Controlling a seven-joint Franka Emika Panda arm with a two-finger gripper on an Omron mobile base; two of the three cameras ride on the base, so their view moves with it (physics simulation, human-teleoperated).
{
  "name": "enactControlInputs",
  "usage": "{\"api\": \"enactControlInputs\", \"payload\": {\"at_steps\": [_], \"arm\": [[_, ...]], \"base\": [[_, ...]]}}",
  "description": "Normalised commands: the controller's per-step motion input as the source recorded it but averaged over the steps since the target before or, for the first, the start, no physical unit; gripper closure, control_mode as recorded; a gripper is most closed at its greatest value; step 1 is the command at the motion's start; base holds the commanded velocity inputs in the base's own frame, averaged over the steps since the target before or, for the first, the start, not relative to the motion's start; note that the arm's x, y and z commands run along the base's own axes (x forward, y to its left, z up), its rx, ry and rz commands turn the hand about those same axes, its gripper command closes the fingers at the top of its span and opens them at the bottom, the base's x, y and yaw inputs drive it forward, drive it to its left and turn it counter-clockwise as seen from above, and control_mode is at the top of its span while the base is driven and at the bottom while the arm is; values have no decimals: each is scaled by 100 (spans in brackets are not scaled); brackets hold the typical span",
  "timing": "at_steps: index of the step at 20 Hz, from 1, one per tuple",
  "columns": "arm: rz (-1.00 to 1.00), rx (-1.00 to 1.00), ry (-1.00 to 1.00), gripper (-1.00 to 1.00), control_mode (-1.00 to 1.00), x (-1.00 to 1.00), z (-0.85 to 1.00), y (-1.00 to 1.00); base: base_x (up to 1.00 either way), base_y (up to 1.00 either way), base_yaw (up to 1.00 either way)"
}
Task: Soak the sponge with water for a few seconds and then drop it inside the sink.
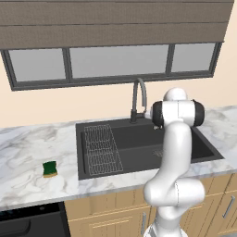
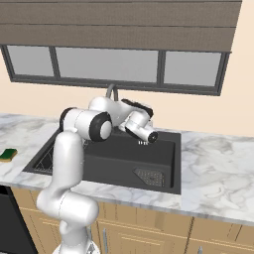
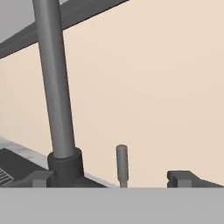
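Note:
The sponge (image 1: 50, 168) (image 2: 7, 155), green over yellow, lies flat on the marble counter left of the sink (image 1: 134, 139) (image 2: 166, 158). My gripper (image 2: 143, 143) hovers open over the basin's back edge, far from the sponge, with nothing between its fingers. In the hand view the gripper (image 3: 111, 180) faces the wall, and its fingertips (image 3: 40, 178) flank the faucet's small upright lever (image 3: 122, 164). The dark faucet neck (image 3: 54, 87) (image 1: 139, 98) rises just left of the lever. No water runs from the spout.
A wire grid rack (image 1: 102, 150) lies in the sink's left half and a drain (image 2: 149, 176) sits at its right. Marble counter (image 1: 28, 148) (image 2: 218, 163) spreads on both sides. A window (image 1: 115, 60) runs along the wall behind the faucet.

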Motion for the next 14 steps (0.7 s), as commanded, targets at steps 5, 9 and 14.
{"api": "enactControlInputs", "payload": {"at_steps": [5,9,14], "arm": [[0,0,0,-100,-100,23,-24,0],[0,0,0,-100,-100,27,-16,0],[0,0,0,-100,-100,28,-6,0]], "base": [[0,0,0],[0,0,0],[0,0,0]]}}
